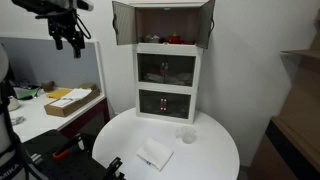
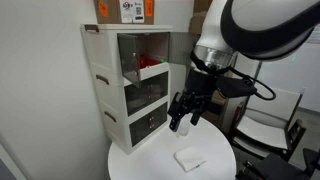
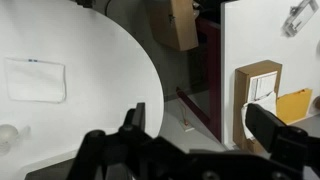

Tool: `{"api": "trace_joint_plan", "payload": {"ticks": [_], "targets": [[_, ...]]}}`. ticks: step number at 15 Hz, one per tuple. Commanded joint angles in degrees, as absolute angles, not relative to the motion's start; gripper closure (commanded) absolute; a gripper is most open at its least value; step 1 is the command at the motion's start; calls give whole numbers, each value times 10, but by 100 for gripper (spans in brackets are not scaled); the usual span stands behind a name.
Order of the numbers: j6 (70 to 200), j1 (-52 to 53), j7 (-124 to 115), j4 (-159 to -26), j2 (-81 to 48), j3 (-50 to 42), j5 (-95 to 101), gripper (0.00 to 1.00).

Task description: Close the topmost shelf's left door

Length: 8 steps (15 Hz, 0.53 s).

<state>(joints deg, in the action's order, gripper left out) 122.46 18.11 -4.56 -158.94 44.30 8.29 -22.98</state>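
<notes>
Presently, the three-tier cabinet (image 1: pixel 167 75) stands at the back of the round white table (image 1: pixel 215 150), its topmost shelf's left door (image 1: pixel 122 22) standing wide open, as does the right door (image 1: pixel 207 22), with red items visible inside. The gripper (image 1: pixel 68 45) hangs in the air well apart from the cabinet, off its left-door side and about level with the top shelf. In the wrist view the jaws are spread wide with nothing between them. A white cloth (image 1: pixel 153 153) lies on the table in front of the cabinet, and a small clear cup (image 1: pixel 186 135) sits nearer its base.
</notes>
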Motion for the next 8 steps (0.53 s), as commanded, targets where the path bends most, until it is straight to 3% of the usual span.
{"api": "trace_joint_plan", "payload": {"ticks": [1, 8], "targets": [[1221, 177, -43, -1588, 444, 86, -232, 0], [1081, 139, 1, -1450, 368, 80, -112, 0]]}}
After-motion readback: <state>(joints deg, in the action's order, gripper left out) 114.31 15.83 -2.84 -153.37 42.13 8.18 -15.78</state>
